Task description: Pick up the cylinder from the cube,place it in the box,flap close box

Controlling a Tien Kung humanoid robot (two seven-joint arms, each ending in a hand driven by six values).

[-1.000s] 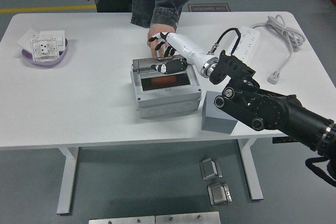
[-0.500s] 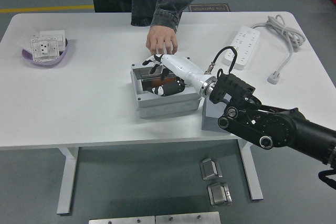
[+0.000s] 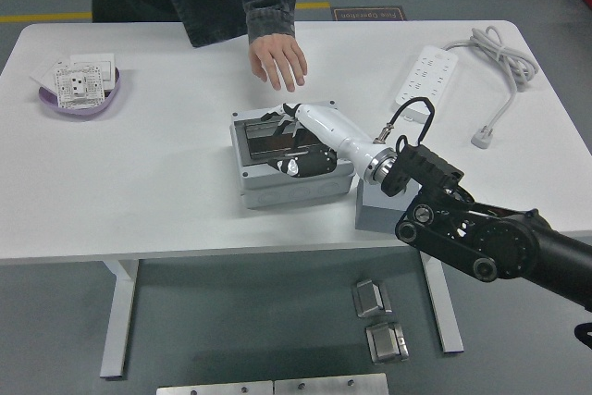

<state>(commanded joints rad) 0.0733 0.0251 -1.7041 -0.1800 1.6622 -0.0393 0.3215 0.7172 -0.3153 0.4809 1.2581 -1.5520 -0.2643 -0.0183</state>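
Note:
The grey box [image 3: 294,182] stands mid-table with its dark windowed lid [image 3: 262,139] lying down flat over it. My right hand [image 3: 298,142], white with black finger pads, rests on the lid with its fingers spread over the right half, holding nothing. The cylinder is not visible; the lid and my hand cover the inside of the box. The grey cube [image 3: 377,213] stands just right of the box, partly behind my black forearm, with nothing on top. A person's hand [image 3: 278,60] hovers open over the table behind the box, not touching it.
A white power strip [image 3: 423,79] and its coiled cable [image 3: 502,60] lie at the back right. A purple dish [image 3: 79,97] holding white socket plates sits at the far left. The person stands at the far edge.
The lid has gone from propped open to lying flat, with my right hand moving down and forward on it. The person's hand let go of the lid and drew back.

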